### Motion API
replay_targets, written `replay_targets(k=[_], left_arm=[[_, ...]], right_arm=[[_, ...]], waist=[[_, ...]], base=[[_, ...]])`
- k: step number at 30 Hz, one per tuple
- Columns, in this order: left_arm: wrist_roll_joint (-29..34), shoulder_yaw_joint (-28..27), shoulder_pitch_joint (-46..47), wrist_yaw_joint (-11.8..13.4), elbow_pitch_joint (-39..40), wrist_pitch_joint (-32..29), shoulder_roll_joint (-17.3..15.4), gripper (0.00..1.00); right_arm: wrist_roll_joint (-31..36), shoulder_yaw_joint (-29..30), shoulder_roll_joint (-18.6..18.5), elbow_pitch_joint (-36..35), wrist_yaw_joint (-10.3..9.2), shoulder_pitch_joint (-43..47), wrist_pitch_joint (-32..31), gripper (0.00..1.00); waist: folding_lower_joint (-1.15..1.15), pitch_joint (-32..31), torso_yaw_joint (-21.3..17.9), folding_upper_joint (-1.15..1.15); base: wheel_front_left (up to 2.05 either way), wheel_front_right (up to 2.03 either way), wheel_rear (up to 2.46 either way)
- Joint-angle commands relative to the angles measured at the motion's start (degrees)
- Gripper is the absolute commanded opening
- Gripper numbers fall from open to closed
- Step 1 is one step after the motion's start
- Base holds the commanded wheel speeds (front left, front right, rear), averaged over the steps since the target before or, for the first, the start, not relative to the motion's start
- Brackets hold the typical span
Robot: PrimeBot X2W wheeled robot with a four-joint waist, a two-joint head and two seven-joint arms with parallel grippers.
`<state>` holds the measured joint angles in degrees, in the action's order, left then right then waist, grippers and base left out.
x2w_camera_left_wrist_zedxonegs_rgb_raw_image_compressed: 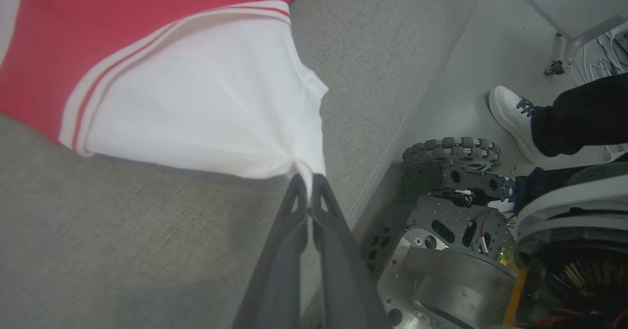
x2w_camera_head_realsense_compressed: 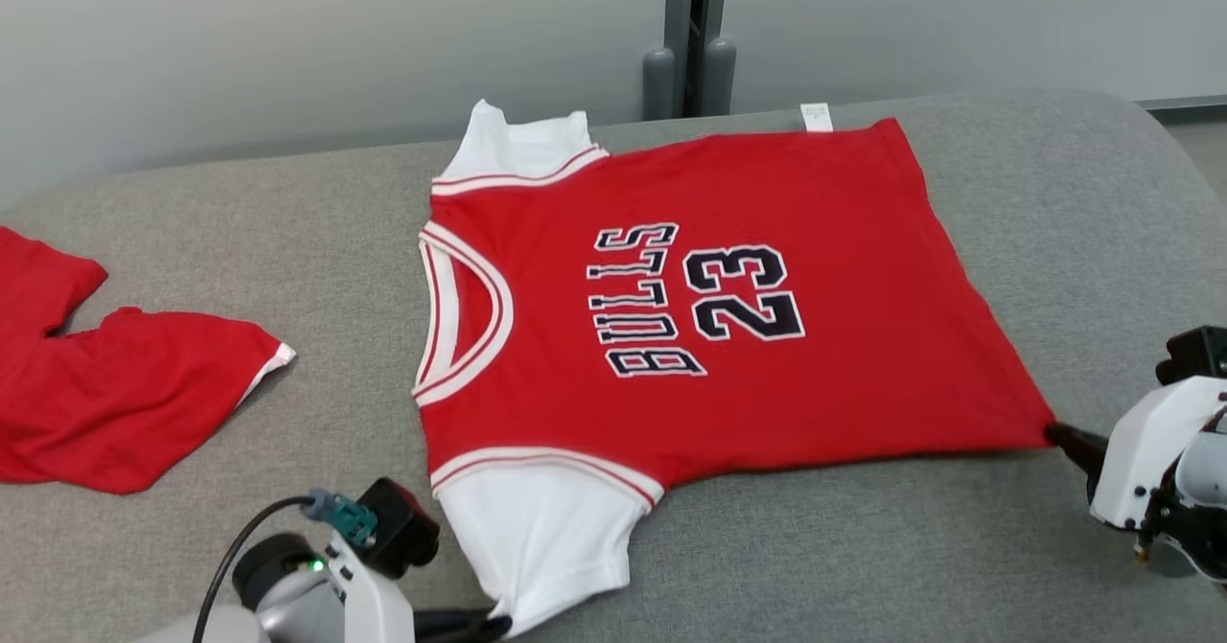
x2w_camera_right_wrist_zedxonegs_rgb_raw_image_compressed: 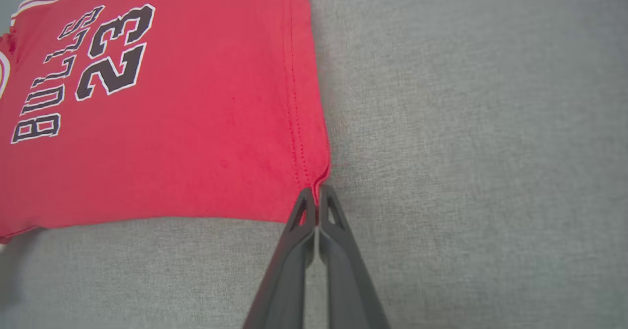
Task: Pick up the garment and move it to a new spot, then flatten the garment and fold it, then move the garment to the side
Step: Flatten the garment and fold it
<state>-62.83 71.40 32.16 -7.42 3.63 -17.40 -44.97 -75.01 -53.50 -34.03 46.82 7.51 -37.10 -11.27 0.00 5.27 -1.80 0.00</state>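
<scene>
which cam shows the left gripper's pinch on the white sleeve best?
Left wrist view: left gripper shut on the white sleeve at its edge, cloth puckering there. Head view has the whole sleeve, but the pinch sits at the frame's bottom edge. Right wrist view looks at the jersey and its red hem corner.

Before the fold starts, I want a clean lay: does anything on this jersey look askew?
Mostly flat. On the red Bulls jersey, the near white sleeve is drawn into a puckered point where the left claw pinches it, and the far sleeve sits rumpled. A white label pokes out past the far edge.
</scene>
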Motion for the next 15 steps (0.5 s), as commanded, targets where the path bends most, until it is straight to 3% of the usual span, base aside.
replay_targets(k=[1,15], left_arm=[[-1.8,0.1,-1.7,0.0,0.9,-0.6,-1.0,0.0],[-11.3,1.0,-8.5,0.8,9.1,-6.6,-6.9,0.0]], right_arm=[[-1.2,-0.2,-1.4,-0.9,-0.04,1.5,-1.7,0.0],[-9.0,-1.7,-7.9,-7.6,-0.04,7.8,-18.5,0.0]], waist=[[0.0,-0.5,-0.4,0.0],[0.0,-2.3,-1.8,0.0]], base=[[0.0,0.0,0.0],[0.0,0.0,0.0]])
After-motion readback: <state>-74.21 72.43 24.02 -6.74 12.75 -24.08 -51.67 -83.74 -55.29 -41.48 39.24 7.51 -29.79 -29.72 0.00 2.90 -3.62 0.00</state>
